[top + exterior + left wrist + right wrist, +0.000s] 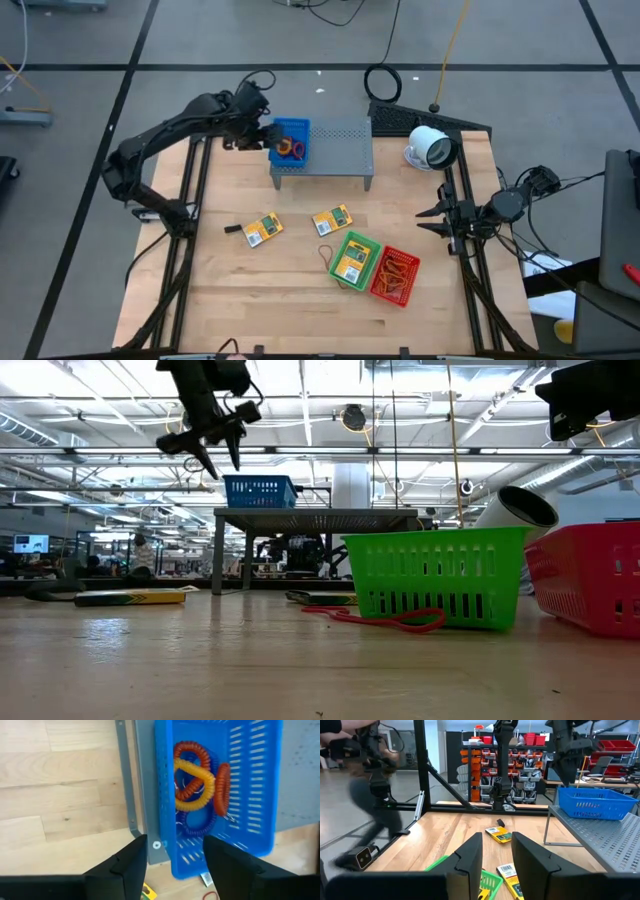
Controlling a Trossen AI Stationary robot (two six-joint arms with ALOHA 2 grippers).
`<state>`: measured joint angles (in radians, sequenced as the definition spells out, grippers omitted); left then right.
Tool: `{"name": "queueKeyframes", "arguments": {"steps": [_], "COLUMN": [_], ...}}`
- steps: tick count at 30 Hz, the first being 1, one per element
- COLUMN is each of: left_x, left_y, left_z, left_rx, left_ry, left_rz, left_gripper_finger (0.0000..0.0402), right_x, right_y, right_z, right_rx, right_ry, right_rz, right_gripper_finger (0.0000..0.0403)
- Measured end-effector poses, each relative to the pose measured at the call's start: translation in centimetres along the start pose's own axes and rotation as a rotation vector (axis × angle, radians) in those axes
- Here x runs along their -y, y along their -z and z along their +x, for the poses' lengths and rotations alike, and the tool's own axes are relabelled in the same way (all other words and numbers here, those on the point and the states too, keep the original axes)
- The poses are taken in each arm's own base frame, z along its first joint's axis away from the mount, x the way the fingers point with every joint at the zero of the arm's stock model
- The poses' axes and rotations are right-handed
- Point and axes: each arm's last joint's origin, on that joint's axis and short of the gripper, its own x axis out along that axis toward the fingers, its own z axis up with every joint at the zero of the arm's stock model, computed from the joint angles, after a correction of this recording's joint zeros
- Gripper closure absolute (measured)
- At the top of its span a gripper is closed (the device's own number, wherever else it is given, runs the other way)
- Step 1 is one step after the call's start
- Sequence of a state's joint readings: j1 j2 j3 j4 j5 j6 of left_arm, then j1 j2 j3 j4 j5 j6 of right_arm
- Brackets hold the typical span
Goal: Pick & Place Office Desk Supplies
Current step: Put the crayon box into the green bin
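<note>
Red basket (pixel 396 277): set at the near right of the wooden counter (pixel 300 300), touching the green one; orange bands appear to be gathered in it, so it is judged a sorting bin for one kind of supply
Green basket (pixel 354 259): placed just left of the red one, with one yellow packet (pixel 351 264) laid flat inside; packets are judged to be collected here
Loose band (pixel 385 619): left on the counter against the green basket's near-left side, not yet sorted
Packets on the counter: one yellow packet (pixel 263 231) lies left of centre beside a small black piece (pixel 232 229), another packet (pixel 332 220) lies near the middle; both are flat and apart from the baskets, so they are judged as work remaining
Right pincer (pixel 437 220): held at the right edge of the counter, well apart from every supply; its fingers are seen parted with nothing between them, the arm is judged to be waiting
Grey shelf (pixel 340 150): stood at the far middle of the counter as a raised platform
Blue basket (pixel 290 140): set on the shelf's left end; coiled rings (pixel 197 785) in orange, yellow and blue are piled inside, judged to be the bin for ring-like supplies
Left pincer (pixel 175 852): held above the blue basket's outer rim, fingers spread and empty, a pose judged to fit a drop into the bin
White round device (pixel 431 148): lies at the far right corner, no part of the sorting
</note>
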<state>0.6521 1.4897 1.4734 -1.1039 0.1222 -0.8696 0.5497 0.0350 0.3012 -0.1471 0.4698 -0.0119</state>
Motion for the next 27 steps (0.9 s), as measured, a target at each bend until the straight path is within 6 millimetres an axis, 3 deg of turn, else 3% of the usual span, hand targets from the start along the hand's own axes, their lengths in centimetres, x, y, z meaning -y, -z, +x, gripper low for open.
{"name": "queueKeyframes", "arguments": {"steps": [7, 17, 27], "left_x": [0.0, 1.9, 5.4], "left_y": [1.5, 6.8, 11.6], "left_z": [-3.5, -9.0, -9.0], "left_rx": [0.073, 0.237, 0.211], "left_ry": [0.101, 0.353, 0.504], "left_rz": [0.038, 0.278, 0.569], "left_gripper_finger": [0.0199, 0.0202, 0.021], "right_x": [0.0, 0.0, 0.0], "right_y": [0.0, 0.0, 0.0], "right_z": [0.0, 0.0, 0.0], "right_rx": [0.0, -0.001, 0.0], "right_ry": [0.0, 0.0, 0.0], "right_rz": [0.0, 0.0, 0.0], "right_gripper_finger": [0.0307, 0.0307, 0.0307]}}
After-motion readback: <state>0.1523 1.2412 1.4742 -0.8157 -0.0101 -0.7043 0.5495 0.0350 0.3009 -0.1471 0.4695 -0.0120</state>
